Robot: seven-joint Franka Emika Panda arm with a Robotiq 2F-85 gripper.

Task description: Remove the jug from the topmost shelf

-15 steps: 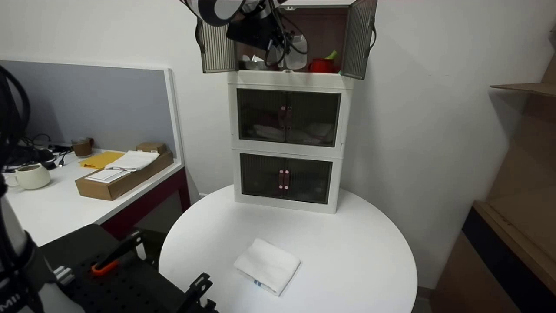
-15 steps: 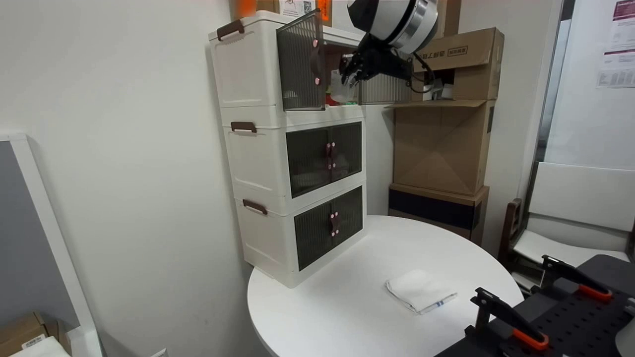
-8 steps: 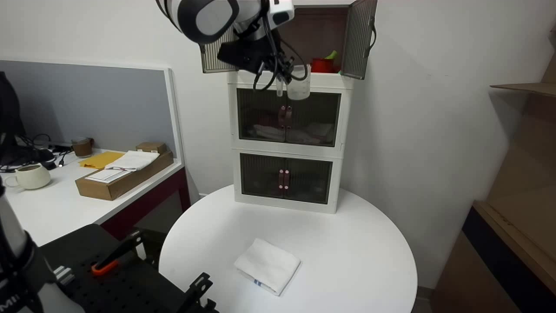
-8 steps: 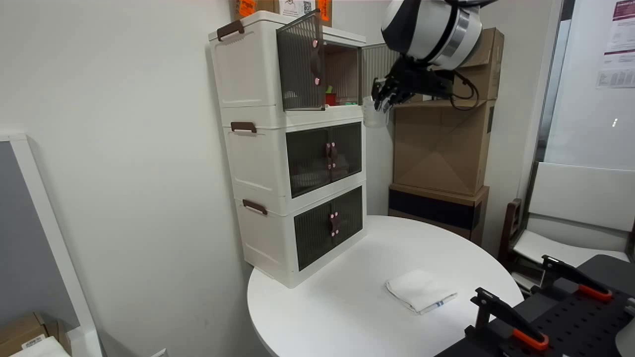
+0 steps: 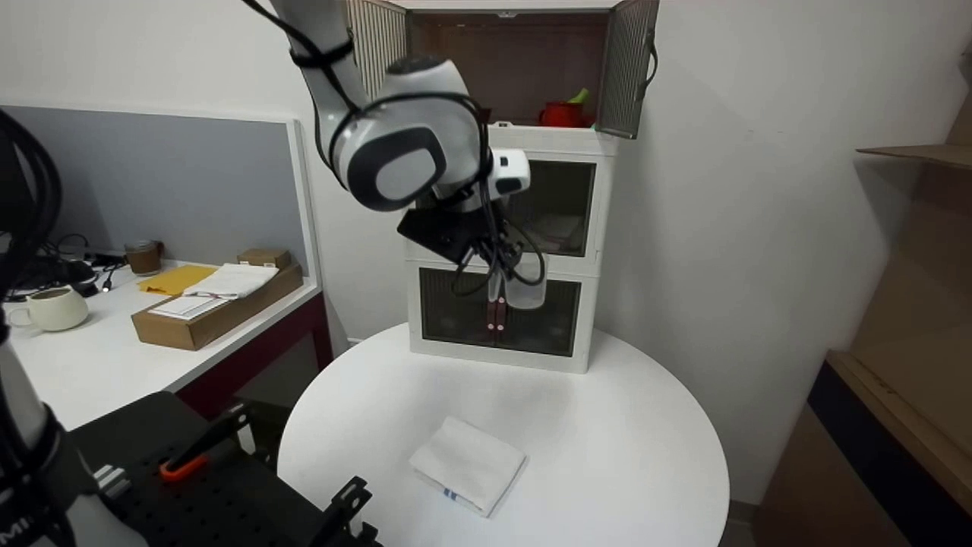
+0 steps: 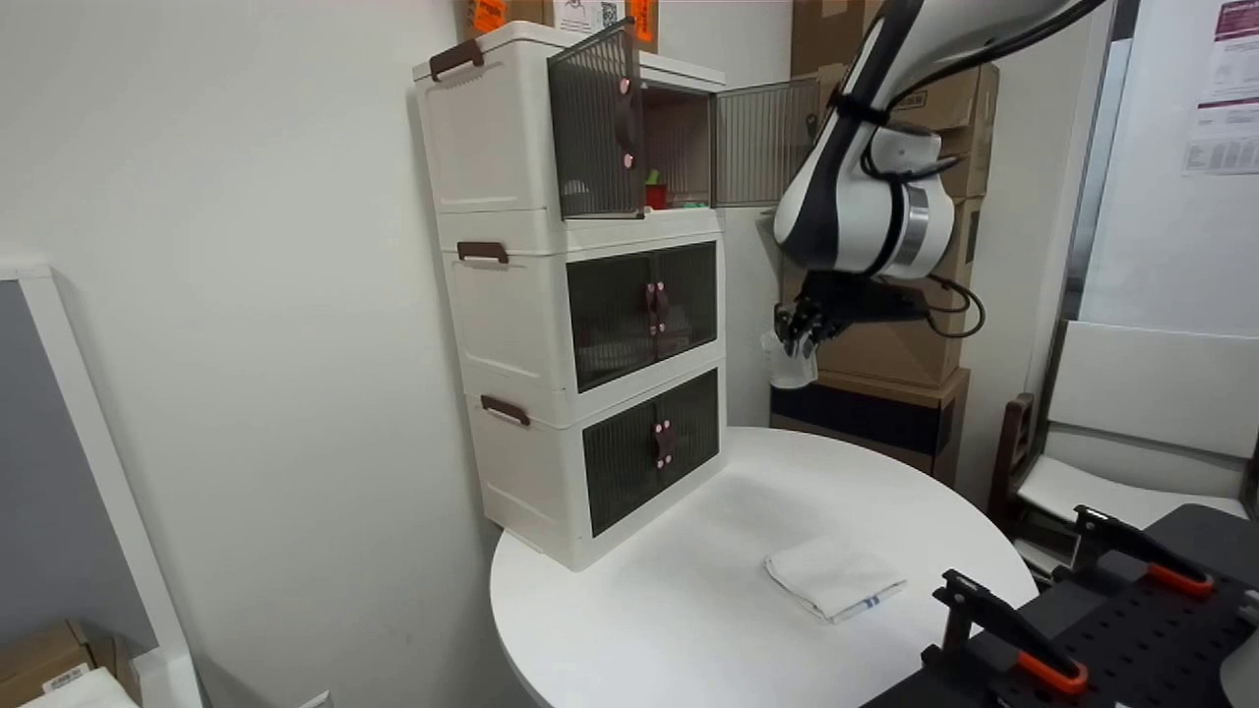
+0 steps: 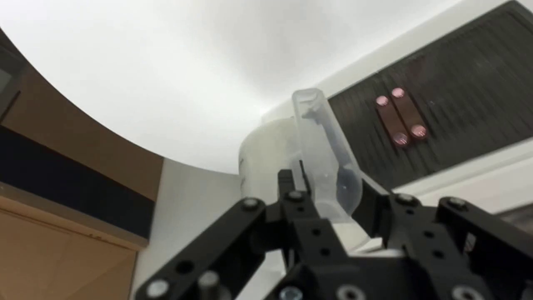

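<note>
A white cabinet [image 6: 516, 324] of three stacked tiers was stood at the edge of a round white tabletop [image 5: 607, 433]. Its middle and lower tiers were closed off by dark double doors [image 5: 547, 330]. In front of it, in both exterior views, the white robot arm [image 6: 851, 211] was extended, with black cables strapped along it.

The cabinet was crowned by the topmost shelf [image 5: 547, 61], a brown-walled compartment whose ribbed side doors [image 5: 629, 68] were swung outward. On the tabletop a folded white cloth [image 5: 467, 463], marked with blue along one edge, was laid flat, apart from the cabinet.

The black tool [image 7: 331, 189] was angled downward. In the wrist view its fingers [image 7: 304, 216] were brought together around the handle of the jug [image 7: 266, 154], one on either side, so that the opening was narrowed to the handle's thickness and the jug was gripped by it.

The whitish, translucent jug was held roughly upright in the air, outside the topmost shelf and well below it, above the tabletop; its upper part was partly hidden by the tool in both exterior views.

Inside the topmost shelf, near one side door, a red container [image 5: 562, 115] was placed, with a green piece [image 5: 579, 96] showing above it.
</note>
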